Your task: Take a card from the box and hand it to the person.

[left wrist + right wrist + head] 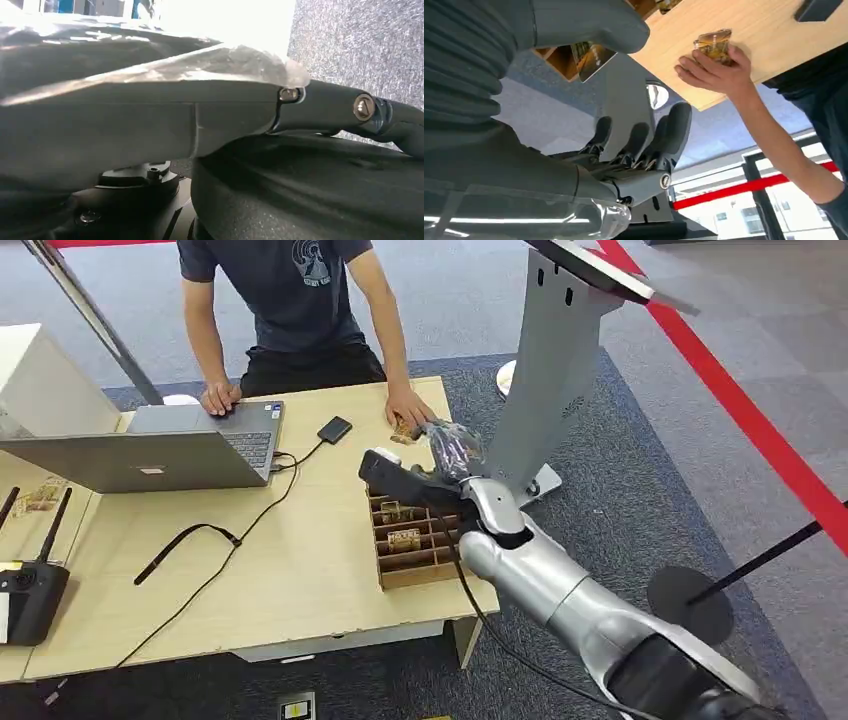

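The wooden table [300, 570] fills the left and centre of the head view, with the person [290, 300] sitting behind it at the upper centre. The robot's right arm [590, 610] rises from the lower right corner toward the middle of the frame.

An open laptop [150, 455] sits at the left of the table, the person's one hand resting on its keyboard. A grey stand [550, 370] rises at the upper right, beside the table's far right corner.

The box [410, 545], a low wooden tray split into compartments, lies at the centre of the frame near the table's right edge, with cards standing in its slots. The right hand [450, 455] hovers just above the box's far end, its fingers [674, 130] spread apart and holding nothing in the right wrist view.

The card [714, 45] lies on the table under the person's hand [711, 72], at the upper centre-right of the wrist picture, near the robot hand but apart from it. A small dark device [335, 430] lies between laptop and card.

The left hand [150, 120] shows too close in its wrist view; whether it is spread or curled I cannot tell.
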`<state>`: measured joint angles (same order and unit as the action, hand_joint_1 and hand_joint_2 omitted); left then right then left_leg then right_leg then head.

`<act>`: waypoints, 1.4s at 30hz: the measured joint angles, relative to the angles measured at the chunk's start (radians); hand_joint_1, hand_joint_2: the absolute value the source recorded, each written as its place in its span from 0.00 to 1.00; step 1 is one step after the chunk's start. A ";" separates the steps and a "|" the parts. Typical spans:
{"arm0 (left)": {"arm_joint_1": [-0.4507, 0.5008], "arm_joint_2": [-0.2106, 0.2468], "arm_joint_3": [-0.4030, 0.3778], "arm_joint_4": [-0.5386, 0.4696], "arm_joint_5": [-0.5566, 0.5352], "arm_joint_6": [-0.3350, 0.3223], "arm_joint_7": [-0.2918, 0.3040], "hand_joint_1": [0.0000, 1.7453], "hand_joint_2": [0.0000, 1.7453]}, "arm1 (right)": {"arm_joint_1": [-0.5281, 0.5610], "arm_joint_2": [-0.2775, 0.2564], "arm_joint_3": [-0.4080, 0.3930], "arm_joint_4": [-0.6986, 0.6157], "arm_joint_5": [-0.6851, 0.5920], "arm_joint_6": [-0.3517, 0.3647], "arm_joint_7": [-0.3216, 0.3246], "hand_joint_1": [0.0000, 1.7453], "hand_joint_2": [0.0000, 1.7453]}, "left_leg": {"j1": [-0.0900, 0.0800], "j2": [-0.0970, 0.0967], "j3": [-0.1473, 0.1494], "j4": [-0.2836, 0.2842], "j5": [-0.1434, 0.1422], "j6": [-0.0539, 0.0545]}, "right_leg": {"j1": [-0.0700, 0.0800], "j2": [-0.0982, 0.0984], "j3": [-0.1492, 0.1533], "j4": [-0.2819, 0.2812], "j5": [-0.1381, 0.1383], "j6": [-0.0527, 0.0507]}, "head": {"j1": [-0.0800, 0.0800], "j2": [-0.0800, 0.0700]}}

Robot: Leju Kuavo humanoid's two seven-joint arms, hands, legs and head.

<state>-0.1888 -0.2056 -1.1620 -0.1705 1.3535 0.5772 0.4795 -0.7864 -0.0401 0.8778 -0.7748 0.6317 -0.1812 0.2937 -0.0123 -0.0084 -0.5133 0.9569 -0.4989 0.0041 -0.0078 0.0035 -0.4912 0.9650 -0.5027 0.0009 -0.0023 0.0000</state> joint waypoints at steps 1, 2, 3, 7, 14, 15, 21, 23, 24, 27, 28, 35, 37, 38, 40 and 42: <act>0.000 0.000 0.000 0.000 0.000 0.000 0.000 0.00 1.00 | -0.002 0.000 0.001 0.004 0.000 0.000 0.000 0.39 1.00 | 0.000 0.000 0.000 0.000 0.000 0.000 | 0.000 0.000 0.000 0.000 0.000 0.000 | 0.000 0.000; 0.000 0.000 0.000 0.000 0.000 0.000 0.000 0.00 1.00 | -0.003 0.000 0.001 0.009 -0.001 -0.001 0.001 0.39 1.00 | 0.000 0.000 0.000 0.000 0.000 0.000 | 0.000 0.000 0.000 0.000 0.000 0.000 | 0.000 0.000; 0.000 0.000 0.000 0.000 0.000 0.000 0.000 0.00 1.00 | -0.004 0.000 0.002 0.013 -0.002 -0.001 0.002 0.40 1.00 | 0.000 0.000 0.000 0.000 0.000 0.000 | 0.000 0.000 0.000 0.000 0.000 0.000 | 0.000 0.000; 0.000 0.000 0.000 0.000 0.000 0.000 -0.001 0.00 1.00 | -0.008 -0.003 0.005 0.029 -0.004 -0.002 0.006 0.40 1.00 | 0.000 0.000 0.000 0.000 0.000 0.000 | 0.000 0.000 0.000 0.000 0.000 0.000 | 0.000 0.000; 0.000 0.001 0.000 0.000 -0.002 -0.002 -0.002 0.00 1.00 | -0.008 -0.011 0.008 0.046 -0.016 -0.004 0.019 0.40 1.00 | 0.000 0.000 0.000 0.000 0.000 0.000 | 0.000 0.000 0.000 0.000 0.000 0.000 | 0.000 0.000; 0.000 0.001 0.000 0.000 -0.002 -0.002 -0.001 0.00 1.00 | -0.008 -0.013 0.008 0.048 -0.018 -0.005 0.021 0.41 1.00 | 0.000 0.000 0.000 0.000 0.000 0.000 | 0.000 0.000 0.000 0.000 0.000 0.000 | 0.000 0.000; 0.001 0.001 0.000 0.000 0.000 -0.003 -0.006 0.00 1.00 | -0.007 -0.021 0.009 0.063 -0.022 -0.010 0.030 0.41 1.00 | 0.000 0.000 0.000 0.000 0.000 0.000 | 0.000 0.000 0.000 0.000 0.000 0.000 | 0.000 0.000; 0.001 0.001 0.000 0.000 0.000 -0.003 -0.008 0.00 1.00 | -0.007 -0.024 0.009 0.068 -0.024 -0.012 0.032 0.44 1.00 | 0.000 0.000 0.000 0.000 0.000 0.000 | 0.000 0.000 0.000 0.000 0.000 0.000 | 0.000 0.000; 0.001 0.001 0.000 0.000 0.000 -0.003 -0.008 0.00 1.00 | -0.007 -0.025 0.009 0.070 -0.026 -0.013 0.034 0.45 1.00 | 0.000 0.000 0.000 0.000 0.000 0.000 | 0.000 0.000 0.000 0.000 0.000 0.000 | 0.000 0.000; 0.002 0.001 0.000 0.000 0.000 -0.003 -0.010 0.00 1.00 | -0.006 -0.029 0.009 0.077 -0.026 -0.018 0.044 0.48 1.00 | 0.000 0.000 0.000 0.000 0.000 0.000 | 0.000 0.000 0.000 0.000 0.000 0.000 | 0.000 0.000; 0.002 0.001 0.000 0.000 0.000 -0.004 -0.010 0.00 1.00 | -0.006 -0.030 0.009 0.080 -0.026 -0.019 0.049 0.47 1.00 | 0.000 0.000 0.000 0.000 0.000 0.000 | 0.000 0.000 0.000 0.000 0.000 0.000 | 0.000 0.000; 0.003 0.003 0.000 0.000 0.001 -0.010 -0.013 0.00 1.00 | -0.004 -0.039 0.009 0.095 -0.026 -0.019 0.051 0.45 1.00 | 0.000 0.000 0.000 0.000 0.000 0.000 | 0.000 0.000 0.000 0.000 0.000 0.000 | 0.000 0.000; 0.003 0.003 0.000 0.000 0.001 -0.010 -0.014 0.00 1.00 | -0.003 -0.039 0.009 0.099 -0.030 -0.019 0.051 0.44 1.00 | 0.000 0.000 0.000 0.000 0.000 0.000 | 0.000 0.000 0.000 0.000 0.000 0.000 | 0.000 0.000; 0.003 0.003 0.000 0.000 0.001 -0.010 -0.015 0.00 1.00 | -0.002 -0.040 0.009 0.101 -0.032 -0.019 0.051 0.43 1.00 | 0.000 0.000 0.000 0.000 0.000 0.000 | 0.000 0.000 0.000 0.000 0.000 0.000 | 0.000 0.000; 0.004 0.004 0.000 0.000 0.001 -0.012 -0.017 0.00 1.00 | 0.000 -0.042 0.009 0.105 -0.036 -0.018 0.051 0.42 1.00 | 0.000 0.000 0.000 0.000 0.000 0.000 | 0.000 0.000 0.000 0.000 0.000 0.000 | 0.000 0.000; 0.004 0.005 0.000 0.000 0.001 -0.015 -0.018 0.00 1.00 | 0.001 -0.043 0.009 0.107 -0.038 -0.019 0.051 0.43 1.00 | 0.000 0.000 0.000 0.000 0.000 0.000 | 0.000 0.000 0.000 0.000 0.000 0.000 | 0.000 0.000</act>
<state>-0.1849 -0.2003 -1.1620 -0.1705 1.3542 0.5627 0.4616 -0.7855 -0.0832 0.8869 -0.6676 0.5940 -0.1999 0.3452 -0.0124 -0.0081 -0.5131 0.9572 -0.4989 0.0041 -0.0079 0.0035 -0.4913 0.9650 -0.5027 0.0009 -0.0019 0.0000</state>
